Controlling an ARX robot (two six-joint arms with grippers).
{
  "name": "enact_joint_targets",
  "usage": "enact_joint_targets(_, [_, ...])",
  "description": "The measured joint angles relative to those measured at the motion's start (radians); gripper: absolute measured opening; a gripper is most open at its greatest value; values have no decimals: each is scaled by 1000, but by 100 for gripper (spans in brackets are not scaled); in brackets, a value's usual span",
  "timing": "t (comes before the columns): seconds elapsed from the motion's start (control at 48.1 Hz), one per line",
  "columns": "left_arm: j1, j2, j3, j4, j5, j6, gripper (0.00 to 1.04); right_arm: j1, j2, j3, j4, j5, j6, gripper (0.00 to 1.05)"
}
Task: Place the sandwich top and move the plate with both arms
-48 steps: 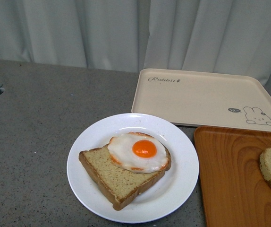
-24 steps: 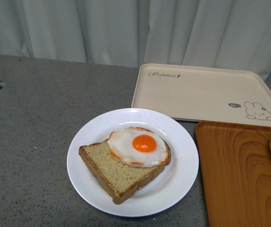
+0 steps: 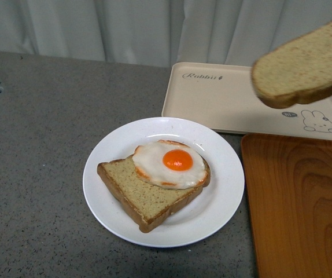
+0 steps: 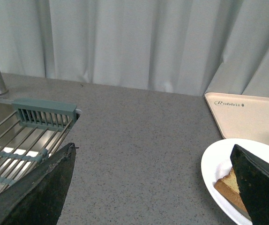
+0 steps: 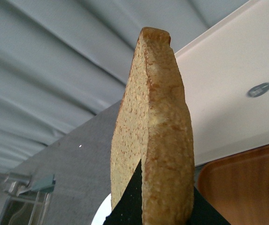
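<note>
The right gripper point(image 5: 166, 201) is clamped on the sandwich top point(image 3: 303, 62), with its black fingers point(image 5: 130, 206) pressed against both faces of the slice. The slice hangs tilted in the air over the beige rabbit tray point(image 3: 229, 98), far and right of the plate point(image 3: 105, 211). The egg-topped slice point(image 3: 146, 200) lies on the plate, and the wooden tray point(image 3: 299, 202) sits just to its right. The left gripper point(image 4: 148, 197) hovers over the grey surface point(image 4: 139, 136) left of the plate, fingers wide apart, holding nothing.
</note>
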Motion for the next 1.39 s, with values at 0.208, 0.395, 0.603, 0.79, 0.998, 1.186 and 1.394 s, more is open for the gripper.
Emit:
enact_joint_targets(0.208, [0,0,0,0,0,0,98,216,106,-10,98,77,27,4])
enact_joint_targets(0.395, [0,0,0,0,0,0,98,311,163,-42,169,105,13,4])
enact_joint_targets(0.603, [0,0,0,0,0,0,98,340,187,-52,178,113,-5,4])
enact_joint_targets(0.79, [0,0,0,0,0,0,98,369,201,-59,182,123,-16,4])
enact_joint_targets(0.998, [0,0,0,0,0,0,98,383,233,-70,193,130,-32,4])
enact_joint_targets(1.186, [0,0,0,0,0,0,98,385,253,-76,194,134,-46,4])
enact_joint_targets(1.394, [0,0,0,0,0,0,98,391,262,-77,190,142,-58,4])
